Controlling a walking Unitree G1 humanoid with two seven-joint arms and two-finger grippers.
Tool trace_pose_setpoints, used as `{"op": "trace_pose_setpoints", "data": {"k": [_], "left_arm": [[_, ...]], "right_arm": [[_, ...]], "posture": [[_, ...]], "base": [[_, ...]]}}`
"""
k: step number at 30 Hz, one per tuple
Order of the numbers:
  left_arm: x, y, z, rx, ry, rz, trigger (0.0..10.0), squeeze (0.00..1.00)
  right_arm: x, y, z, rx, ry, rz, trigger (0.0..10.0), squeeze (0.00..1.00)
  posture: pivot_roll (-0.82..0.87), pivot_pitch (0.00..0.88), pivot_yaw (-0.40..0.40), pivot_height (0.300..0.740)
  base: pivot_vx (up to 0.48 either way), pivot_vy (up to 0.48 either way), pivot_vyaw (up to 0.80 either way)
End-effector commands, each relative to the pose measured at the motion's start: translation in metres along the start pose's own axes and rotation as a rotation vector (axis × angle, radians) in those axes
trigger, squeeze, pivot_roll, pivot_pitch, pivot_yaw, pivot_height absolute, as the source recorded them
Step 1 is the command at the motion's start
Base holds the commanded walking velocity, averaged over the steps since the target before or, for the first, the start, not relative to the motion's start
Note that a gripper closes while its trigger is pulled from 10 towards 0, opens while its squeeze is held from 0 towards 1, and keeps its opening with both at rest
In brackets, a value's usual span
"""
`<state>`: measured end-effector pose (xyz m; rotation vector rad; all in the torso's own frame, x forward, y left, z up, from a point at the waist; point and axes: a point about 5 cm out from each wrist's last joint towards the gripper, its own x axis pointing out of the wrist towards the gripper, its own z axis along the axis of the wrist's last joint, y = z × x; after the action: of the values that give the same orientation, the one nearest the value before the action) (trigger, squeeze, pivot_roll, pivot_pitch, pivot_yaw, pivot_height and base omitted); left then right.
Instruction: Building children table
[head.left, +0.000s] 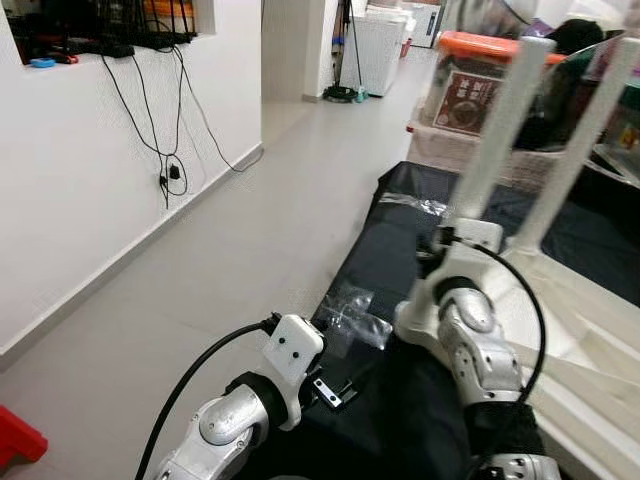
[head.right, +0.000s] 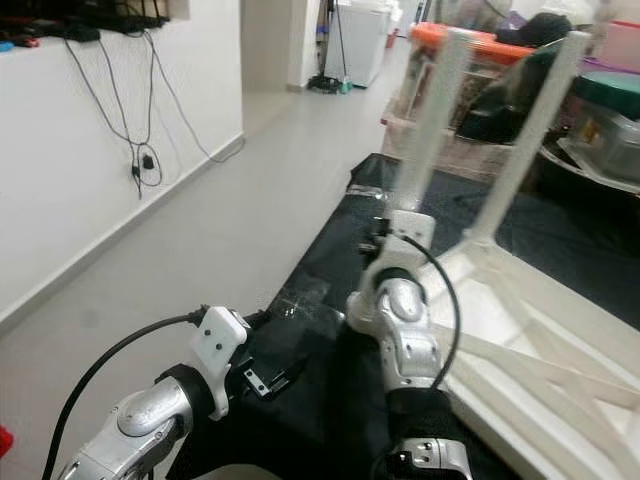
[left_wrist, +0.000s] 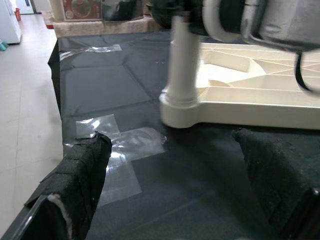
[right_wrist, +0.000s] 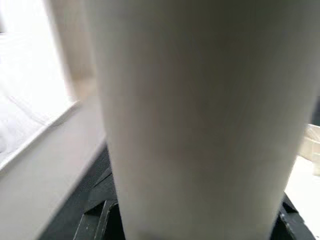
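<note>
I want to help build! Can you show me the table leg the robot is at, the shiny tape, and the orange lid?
table leg (head.left: 500, 130), left eye view, middle of the upright shaft
shiny tape (left_wrist: 125, 150), left wrist view, flat middle
orange lid (head.left: 480, 44), left eye view, front edge

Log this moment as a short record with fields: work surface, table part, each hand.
surface: black sheet with clear tape patches
table part: white tabletop lying upside down, two legs standing up
near leg: upright in its corner socket
right hand: at the near leg's lower end, leg close before its camera
left hand: open, low over the sheet, facing the leg base
</note>
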<state>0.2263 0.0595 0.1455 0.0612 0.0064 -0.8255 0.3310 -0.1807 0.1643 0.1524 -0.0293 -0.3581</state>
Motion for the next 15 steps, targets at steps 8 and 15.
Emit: {"op": "trace_pose_setpoints", "data": {"k": [8,15], "left_arm": [[0.001,0.0,-0.005,-0.015,0.008,0.01,10.0,0.0],[0.001,0.0,-0.006,-0.018,0.008,0.014,10.0,0.0]], "right_arm": [[-0.014,0.016,-0.021,0.117,0.05,-0.016,10.0,1.0],[-0.008,0.02,-0.006,0.078,-0.086,0.184,10.0,0.0]], "posture": [[0.19,0.0,-0.088,0.74],[0.18,0.0,-0.091,0.74]], "base": [[0.0,0.0,0.0],[0.0,0.0,0.0]]}}
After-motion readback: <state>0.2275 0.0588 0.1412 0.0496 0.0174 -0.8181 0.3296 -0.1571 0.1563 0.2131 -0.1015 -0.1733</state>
